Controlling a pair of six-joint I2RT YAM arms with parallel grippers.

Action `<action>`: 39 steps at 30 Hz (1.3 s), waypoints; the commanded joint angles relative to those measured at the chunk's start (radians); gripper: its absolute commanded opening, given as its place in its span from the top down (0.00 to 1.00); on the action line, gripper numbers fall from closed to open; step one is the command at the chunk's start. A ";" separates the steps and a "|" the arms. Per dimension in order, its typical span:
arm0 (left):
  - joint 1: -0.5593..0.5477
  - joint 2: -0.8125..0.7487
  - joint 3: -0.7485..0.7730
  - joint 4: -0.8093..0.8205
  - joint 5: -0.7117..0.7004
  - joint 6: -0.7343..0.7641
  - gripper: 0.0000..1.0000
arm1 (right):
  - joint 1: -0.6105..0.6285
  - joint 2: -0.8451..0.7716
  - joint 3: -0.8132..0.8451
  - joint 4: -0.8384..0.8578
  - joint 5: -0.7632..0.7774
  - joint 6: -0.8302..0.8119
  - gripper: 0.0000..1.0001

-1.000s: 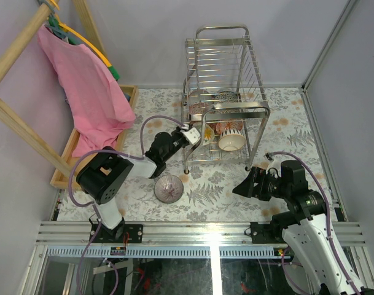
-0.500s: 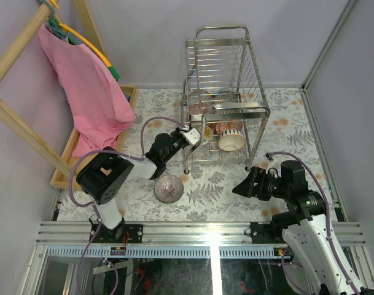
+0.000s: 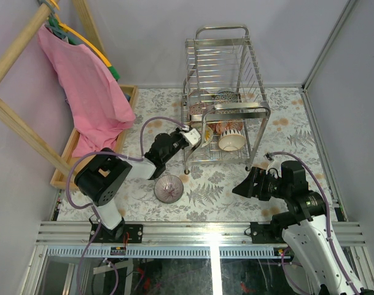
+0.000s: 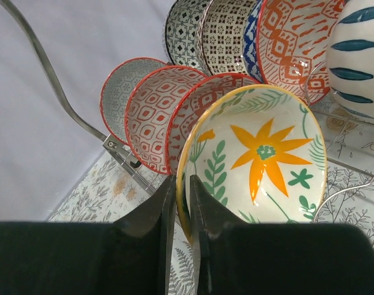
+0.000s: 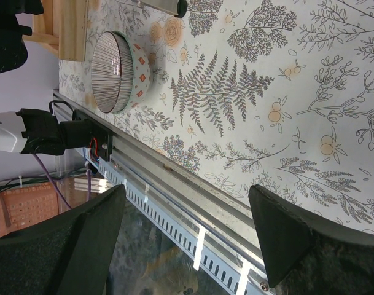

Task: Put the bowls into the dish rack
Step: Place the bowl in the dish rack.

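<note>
- While my left end effector (image 4: 182, 184) sat at the lower tier of the dish rack (image 3: 223, 67), its fingers stood nearly together on either side of the yellow rim of the flower bowl (image 4: 260, 160). I could not tell whether they pinched that rim or only flanked it.
- The flower bowl stood on edge in the rack, just in front of a row of red-and-white bowls (image 4: 156, 117), with darker patterned bowls (image 4: 217, 31) beyond.
- My right end effector (image 5: 187, 196) was spread wide and empty above the desk (image 5: 266, 92), near its front rail.
- Two nested bowls, a striped one inside a red-patterned one, lay mouth up on the desk, well apart from the rack and not yet loaded.
- Handling, my judgement: glazed ceramic is stiff, smooth and probably slippery, and likely to chip if knocked against wire or a neighbour. It looked light enough for a rim pinch.
- Best hold, I judged, was at the rim, one finger inside and one outside, on the side away from neighbouring bowls.
- Hidden: my own fingers covered the flower bowl's foot and the slot beneath, so I could not confirm it was seated.
- A blue-striped bowl (image 4: 358, 55) was cut off at the wrist view's right edge.
- From above, the upper tier's bars masked most lower bowls, so no reliable count was possible.
</note>
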 commanded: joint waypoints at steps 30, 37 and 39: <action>-0.120 -0.057 -0.023 0.004 0.032 0.143 0.92 | -0.003 -0.006 -0.030 0.041 -0.025 0.022 0.11; -0.134 -0.042 -0.031 0.019 0.018 0.147 0.84 | -0.003 -0.004 -0.035 0.044 -0.023 0.021 0.11; -0.134 -0.037 -0.028 0.021 0.013 0.147 0.81 | -0.003 -0.004 -0.039 0.048 -0.023 0.024 0.11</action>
